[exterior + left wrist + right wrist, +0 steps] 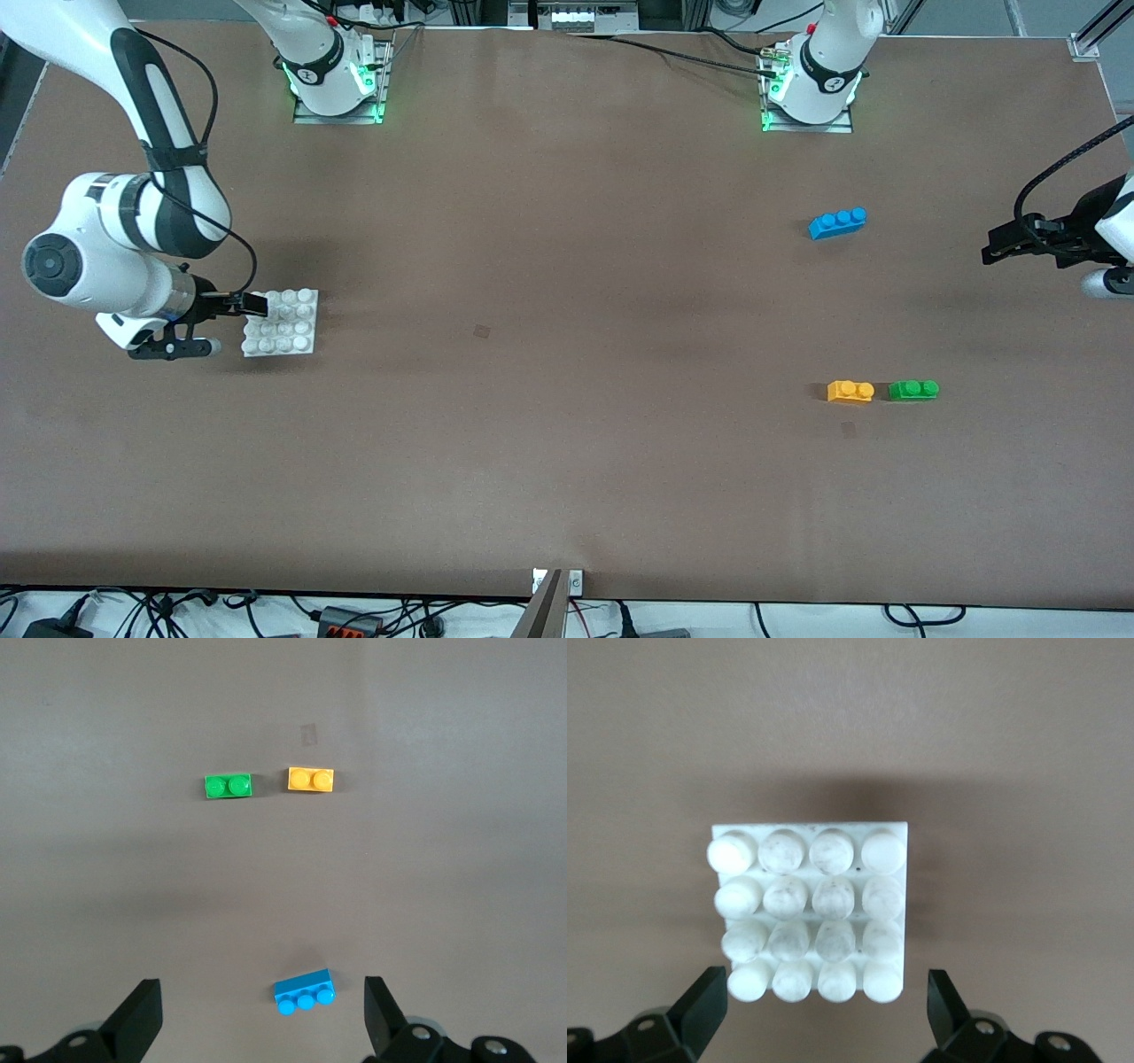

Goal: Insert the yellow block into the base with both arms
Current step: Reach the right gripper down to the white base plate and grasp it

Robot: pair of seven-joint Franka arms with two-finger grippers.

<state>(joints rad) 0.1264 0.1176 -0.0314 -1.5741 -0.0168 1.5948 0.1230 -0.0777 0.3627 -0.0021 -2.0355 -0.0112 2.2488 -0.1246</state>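
While the right claw [232,322] sits spread at the base [282,322], the left claw [997,248] hangs spread over the surface [567,354] near the blue brick [837,222]. Nearer the front camera, the yellow block [850,391] lies just beside the green brick [913,389].

You get even, fairly bright overhead light across the brown table [567,372], with no glare on its matte surface. Shadows are soft and short: a faint one lies under the blue brick [837,222], and a broader, blurred dark patch spreads beside the base [282,322] and under the right arm's wrist. In the right wrist view the same patch sits as a diffuse dark band around the base [808,912], whose white studs look slightly overexposed and soft in focus. Green indicator lights glow at both arm mounts. The left wrist view is sharp on the yellow block [311,779] and green brick [228,786], with gentle darkening toward the frame edges.
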